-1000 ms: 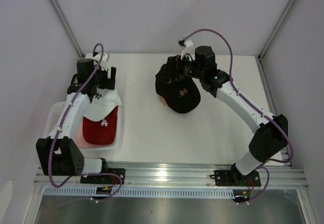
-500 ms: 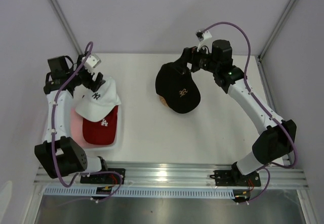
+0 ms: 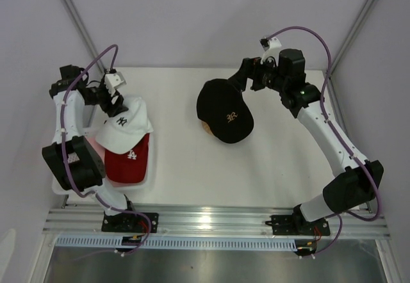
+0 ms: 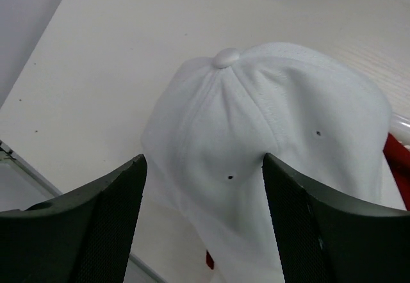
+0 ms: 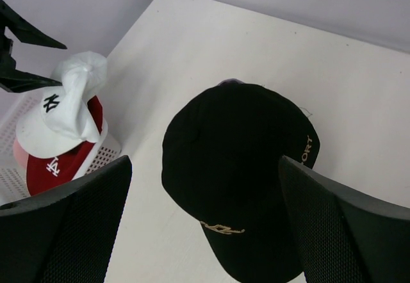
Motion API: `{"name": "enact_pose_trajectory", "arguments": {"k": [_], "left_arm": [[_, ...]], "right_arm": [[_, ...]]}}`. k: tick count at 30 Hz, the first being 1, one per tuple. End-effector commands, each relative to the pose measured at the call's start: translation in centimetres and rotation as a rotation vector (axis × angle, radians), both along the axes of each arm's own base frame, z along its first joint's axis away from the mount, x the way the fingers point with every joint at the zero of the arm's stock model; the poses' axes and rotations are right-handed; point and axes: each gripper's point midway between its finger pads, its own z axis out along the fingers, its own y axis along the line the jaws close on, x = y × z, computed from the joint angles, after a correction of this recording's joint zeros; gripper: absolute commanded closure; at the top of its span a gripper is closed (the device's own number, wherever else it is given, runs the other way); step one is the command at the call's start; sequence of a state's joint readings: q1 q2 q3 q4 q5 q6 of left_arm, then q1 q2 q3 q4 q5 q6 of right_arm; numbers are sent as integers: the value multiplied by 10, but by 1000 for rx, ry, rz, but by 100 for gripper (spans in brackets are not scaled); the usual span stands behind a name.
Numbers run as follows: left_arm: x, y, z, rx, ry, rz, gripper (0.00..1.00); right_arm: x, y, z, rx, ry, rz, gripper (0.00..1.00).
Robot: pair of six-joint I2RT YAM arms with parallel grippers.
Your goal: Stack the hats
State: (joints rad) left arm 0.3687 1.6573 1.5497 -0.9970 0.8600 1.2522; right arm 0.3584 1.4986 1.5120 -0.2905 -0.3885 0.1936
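A white hat (image 3: pixel 122 127) with a black NY logo lies on a red hat (image 3: pixel 130 162) in the white basket (image 3: pixel 150 179) at the left. My left gripper (image 3: pixel 114 102) is open at the back of the white hat. In the left wrist view that white hat's crown (image 4: pixel 269 116) lies between the spread fingers (image 4: pixel 96 232). A black hat (image 3: pixel 224 113) with a gold logo sits mid-table on a wooden stand (image 3: pixel 205 127). My right gripper (image 3: pixel 245 78) hangs open above and behind the black hat (image 5: pixel 237 168), holding nothing.
The basket wall (image 5: pixel 106 148) stands near the left wall, with a pink edge (image 3: pixel 96 143) showing under the red hat (image 5: pixel 57 161). Metal frame posts rise at the back corners. The rail with both arm bases runs along the near edge.
My left gripper turned at the back of the white hat and its arm swung left. My right gripper lifted off the black hat toward the back right.
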Motion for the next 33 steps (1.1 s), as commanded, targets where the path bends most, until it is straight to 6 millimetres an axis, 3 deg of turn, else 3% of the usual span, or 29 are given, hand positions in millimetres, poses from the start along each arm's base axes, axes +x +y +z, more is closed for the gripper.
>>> {"name": "enact_pose_trajectory", "arguments": {"k": [1,6,8,13,14,15,16,19,20,21,23,24,27,28,29,31,32,33], "left_arm": [[5,0,19,8,-75,-87,24],[16,3,12,-12,-56,-98,22],[12,0,-6,-32,14,-104,22],[3,-2,-29,-15,81,-94,28],[2,-1,-25,-12,71,-89,33],[1,-3,-22,-22,71,-86,62],[2,-5,-18,-32,60,-79,72],[2,-16,19,-60,-23,-62,83],[2,-18,30,-65,-42,-43,91],[4,-22,58,-86,-85,20,99],[6,-29,84,-137,-112,106,99],[5,-33,114,-200,-143,196,99],[2,-57,147,-310,-154,321,99],[-2,-53,163,-290,-207,414,99],[-6,-73,168,-308,-207,415,99],[-18,-91,190,-409,-205,492,99],[-27,-119,193,-503,-138,484,99],[-31,-129,196,-560,-120,513,99]], "right_arm": [[-13,-8,54,41,-109,-13,0],[-21,-14,66,48,-145,-31,1],[-22,-14,69,49,-144,-30,1],[-27,-18,75,58,-153,-44,1],[-28,-20,75,56,-154,-53,0],[-27,-22,74,52,-154,-64,0],[-30,-23,77,54,-164,-67,1],[-30,-30,77,54,-180,-102,1],[-31,-33,80,64,-185,-117,1],[-29,-36,83,75,-195,-139,1],[-26,-43,79,98,-181,-168,1],[-26,-42,78,138,-154,-163,1],[-21,-45,77,230,-114,-164,1],[-21,-44,75,249,-104,-161,1],[-21,-43,65,260,-81,-157,1],[-22,-44,67,303,-75,-161,0],[-23,-45,62,312,-61,-167,1],[-25,-47,63,327,-47,-176,1]]}}
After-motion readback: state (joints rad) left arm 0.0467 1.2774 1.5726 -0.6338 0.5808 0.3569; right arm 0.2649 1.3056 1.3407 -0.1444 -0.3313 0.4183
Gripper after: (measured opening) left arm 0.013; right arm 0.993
